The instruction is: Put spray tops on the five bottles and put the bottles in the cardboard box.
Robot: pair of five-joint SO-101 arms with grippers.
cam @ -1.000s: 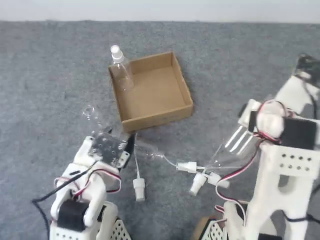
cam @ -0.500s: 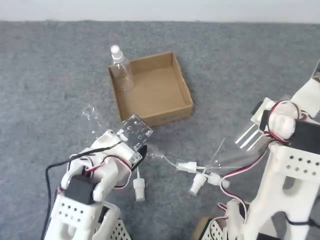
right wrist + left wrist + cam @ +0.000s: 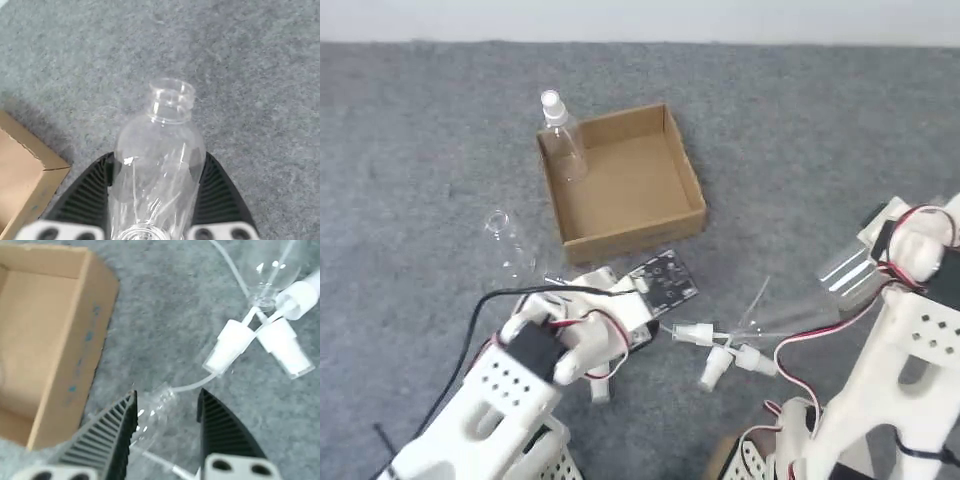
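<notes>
The left pincer point(image 3: 167, 395) hangs low over the worktop point(image 3: 165, 305), fingers apart. It straddles a lying bottle point(image 3: 152, 412) without gripping it. The bottle's long axis runs along the pincer's reach, and its mouth points away toward three loose tops point(image 3: 227, 345) just beyond. A thin tube from the nearest top leads to that mouth. A plain closing would likely catch the bottle across its width. The box point(image 3: 95, 315) lies near, to one side. The right pincer point(image 3: 157, 160) is clamped on a topless bottle point(image 3: 160, 140), apparently held off the worktop and well apart from the tops. The left arm is the nearer to them.
</notes>
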